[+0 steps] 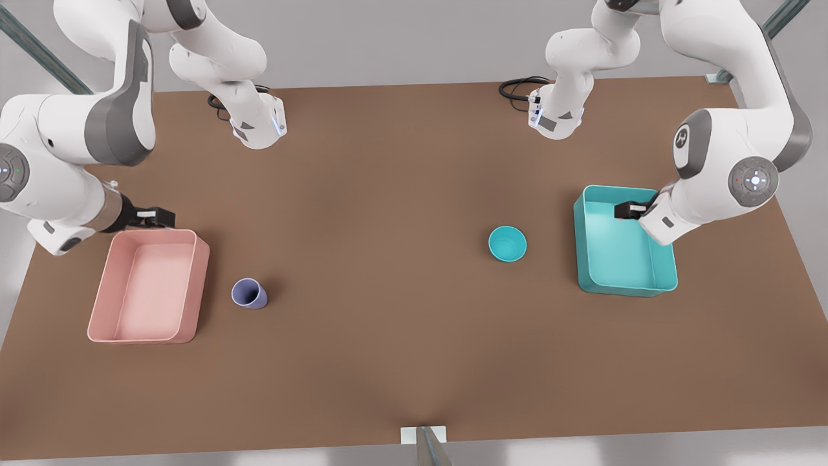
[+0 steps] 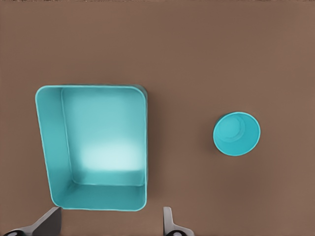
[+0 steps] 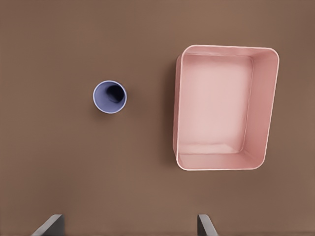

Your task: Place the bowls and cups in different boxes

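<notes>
While both end effectors hung open and empty, the left end effector [image 1: 622,210] over the teal box [image 1: 660,285] and the right end effector [image 1: 165,217] by the pink box [image 1: 194,291], the teal bowl [image 1: 507,243] and lavender cup [image 1: 249,293] stood mouth-up, apparently upright, on the bench [image 1: 388,194]. An off-centre grasp could tip the taller cup.

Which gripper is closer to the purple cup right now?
Right. The right gripper hovers at the pink box's far edge, near the purple cup; the left gripper is across the table over the teal box.

Teal bowl [image 1: 507,243], lavender cup [image 1: 249,294], pink box [image 1: 149,287], teal box [image 1: 623,243], brown table [image 1: 388,194]
</notes>
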{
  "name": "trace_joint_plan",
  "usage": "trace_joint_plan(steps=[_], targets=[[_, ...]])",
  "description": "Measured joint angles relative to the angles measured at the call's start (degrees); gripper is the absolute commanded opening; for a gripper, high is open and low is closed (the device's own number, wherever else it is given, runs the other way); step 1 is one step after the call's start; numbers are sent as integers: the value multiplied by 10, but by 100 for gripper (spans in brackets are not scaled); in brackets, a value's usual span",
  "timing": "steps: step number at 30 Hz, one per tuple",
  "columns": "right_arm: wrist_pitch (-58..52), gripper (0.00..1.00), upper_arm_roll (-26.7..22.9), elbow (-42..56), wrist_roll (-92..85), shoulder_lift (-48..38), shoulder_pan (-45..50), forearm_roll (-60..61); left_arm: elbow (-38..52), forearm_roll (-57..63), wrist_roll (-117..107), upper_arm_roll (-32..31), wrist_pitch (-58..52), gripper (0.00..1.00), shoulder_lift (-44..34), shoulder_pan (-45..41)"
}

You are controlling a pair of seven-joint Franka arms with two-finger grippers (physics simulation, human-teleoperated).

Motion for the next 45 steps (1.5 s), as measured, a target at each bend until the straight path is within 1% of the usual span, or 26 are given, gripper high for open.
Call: trace_joint_plan(steps=[2, 3, 5, 6, 8, 11, 13, 18, 19, 20, 21, 22, 23, 27, 30, 32, 34, 35, 36, 37, 38, 39, 40, 42, 45], targets=[[5, 100, 0, -4, 0, -1, 0, 0, -1, 0, 1, 1, 4, 100, 2, 0], [8, 100, 0, -2, 1, 10, 4, 0, -21, -15, 1, 2, 11, 100, 8, -3], [26, 100, -1, 2, 3, 64, 47, 1, -110, -55, 2, 2, 59, 100, 35, -51], [43, 100, 0, 1, 7, 89, 77, 2, -145, -81, 3, 2, 96, 100, 61, -79], [82, 100, 0, 0, 15, 135, 98, 18, -185, -129, 6, 1, 170, 100, 115, -104], [144, 100, -1, -13, 24, 195, 58, 46, -232, -190, 22, 1, 270, 100, 149, -113], [184, 100, -2, -41, 28, 203, 30, 56, -253, -218, 35, 2, 315, 100, 154, -112], [272, 100, -5, -68, 37, 238, 14, 65, -266, -245, 64, 1, 399, 100, 179, -112], [284, 100, -4, -75, 39, 239, 10, 65, -269, -247, 71, 1, 410, 86, 182, -112], [295, 100, -4, -91, 40, 234, 6, 66, -270, -249, 77, 1, 419, 61, 184, -112], [304, 100, -4, -107, 42, 227, 4, 66, -271, -250, 83, 1, 426, 40, 187, -112], [312, 100, -4, -124, 43, 218, 3, 66, -270, -251, 88, 1, 433, 27, 190, -112], [319, 100, -4, -141, 44, 210, 2, 66, -270, -251, 93, 1, 438, 21, 192, -112], [342, 100, -5, -189, 48, 197, -1, 67, -265, -248, 107, 1, 451, 21, 194, -109], [361, 100, -5, -198, 51, 217, -3, 68, -222, -224, 113, 2, 423, 21, 178, -79], [375, 100, -4, -199, 52, 241, -3, 69, -191, -200, 105, 11, 383, 21, 130, -73], [388, 100, -4, -198, 54, 257, -3, 70, -159, -169, 92, 39, 341, 21, 78, -65], [393, 100, -4, -198, 55, 261, -3, 71, -144, -157, 86, 57, 322, 21, 65, -57], [396, 72, -4, -198, 55, 261, -3, 71, -132, -141, 80, 76, 305, 21, 59, -51], [398, 51, -3, -199, 56, 258, -3, 72, -125, -127, 76, 100, 291, 21, 57, -49], [398, 45, -2, -199, 56, 255, -3, 73, -122, -116, 73, 127, 280, 21, 57, -47], [398, 42, -1, -199, 56, 251, -3, 75, -123, -108, 72, 150, 271, 21, 62, -43], [397, 21, 0, -199, 54, 247, -3, 77, -124, -102, 73, 166, 265, 21, 71, -34], [393, 21, 2, -196, 49, 246, -3, 85, -136, -93, 78, 185, 264, 21, 84, -21], [390, 21, 3, -186, 43, 262, -3, 82, -200, -85, 87, 190, 273, 21, 87, -19]])
